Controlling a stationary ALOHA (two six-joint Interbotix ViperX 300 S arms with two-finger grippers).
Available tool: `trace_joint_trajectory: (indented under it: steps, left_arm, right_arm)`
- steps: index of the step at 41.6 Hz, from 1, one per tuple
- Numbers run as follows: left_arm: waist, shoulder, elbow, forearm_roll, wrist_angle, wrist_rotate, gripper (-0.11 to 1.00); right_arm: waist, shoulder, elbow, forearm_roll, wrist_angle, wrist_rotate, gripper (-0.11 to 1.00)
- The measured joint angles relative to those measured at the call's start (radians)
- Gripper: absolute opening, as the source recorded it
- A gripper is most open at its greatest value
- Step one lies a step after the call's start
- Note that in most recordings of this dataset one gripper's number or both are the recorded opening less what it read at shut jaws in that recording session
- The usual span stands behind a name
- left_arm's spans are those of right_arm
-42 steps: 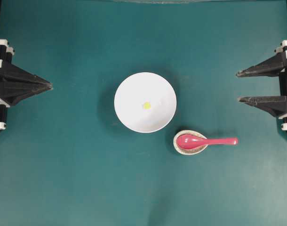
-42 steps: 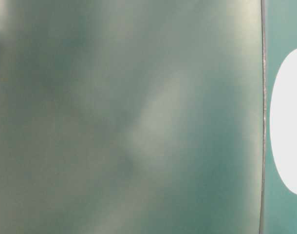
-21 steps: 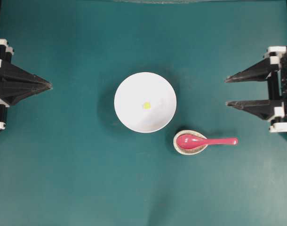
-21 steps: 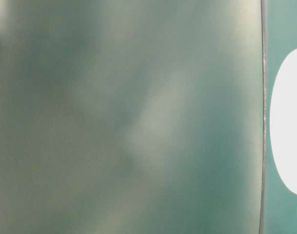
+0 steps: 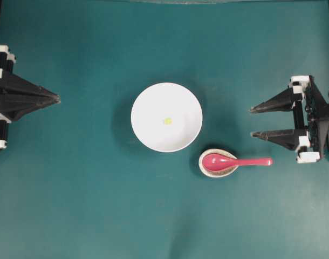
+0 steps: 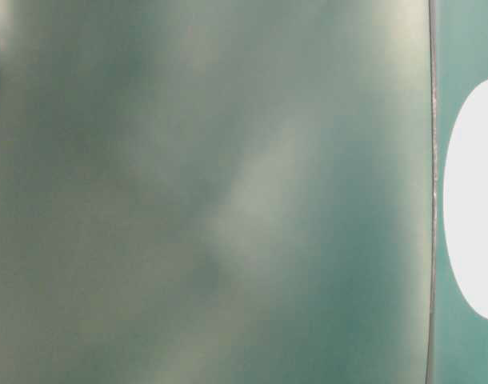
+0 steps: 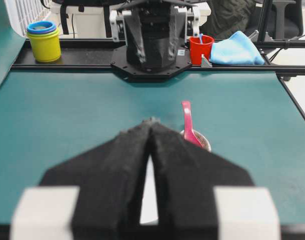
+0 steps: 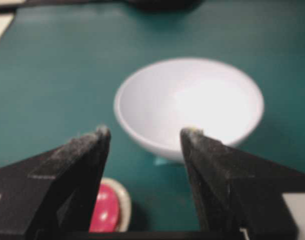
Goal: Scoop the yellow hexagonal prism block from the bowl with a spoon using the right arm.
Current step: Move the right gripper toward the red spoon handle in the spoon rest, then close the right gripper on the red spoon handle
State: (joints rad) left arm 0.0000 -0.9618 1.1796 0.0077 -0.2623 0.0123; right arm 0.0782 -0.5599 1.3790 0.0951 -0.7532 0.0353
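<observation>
The white bowl [image 5: 153, 108] sits mid-table with the tiny yellow hexagonal prism block [image 5: 167, 121] lying inside it. The pink-red spoon [image 5: 237, 161] rests to the bowl's lower right, scoop in a small speckled dish [image 5: 207, 171], handle pointing right. My right gripper [image 5: 252, 122] stands open and empty at the right side, a little above the handle's end. In the right wrist view its jaws [image 8: 146, 131] frame the bowl [image 8: 187, 100], and the spoon's scoop [image 8: 105, 210] shows low on the left. My left gripper [image 5: 57, 99] is shut at the far left edge.
In the left wrist view, beyond the table's far edge, stand stacked yellow and blue cups [image 7: 43, 40], a red cup [image 7: 200, 49] and a blue cloth [image 7: 237, 49]. The table-level view is a blur with only the bowl [image 6: 476, 200] at its right edge.
My right arm has come in from the right edge toward the middle, jaws staying open. The left arm, bowl, block and spoon have not moved.
</observation>
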Motion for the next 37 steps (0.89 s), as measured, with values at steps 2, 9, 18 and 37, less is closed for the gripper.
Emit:
trace_joint_trajectory:
  steps: [2,9,18,37]
  left_arm:
    - [0.0,0.0,0.0,0.0,0.002,0.002,0.04]
    - [0.0,0.0,0.0,0.003,0.006,0.002,0.04]
    - [0.0,-0.002,0.0,0.006,0.009,0.003,0.04]
    - [0.0,-0.002,0.0,0.006,0.012,0.003,0.04]
  right_arm:
    - [0.023,0.034,0.014,0.018,-0.044,0.002,0.61]
    - [0.098,0.149,0.044,0.083,-0.176,0.002,0.61]
    - [0.192,0.311,0.055,0.173,-0.328,0.003,0.61]
    - [0.459,0.684,-0.026,0.465,-0.523,0.028,0.61]
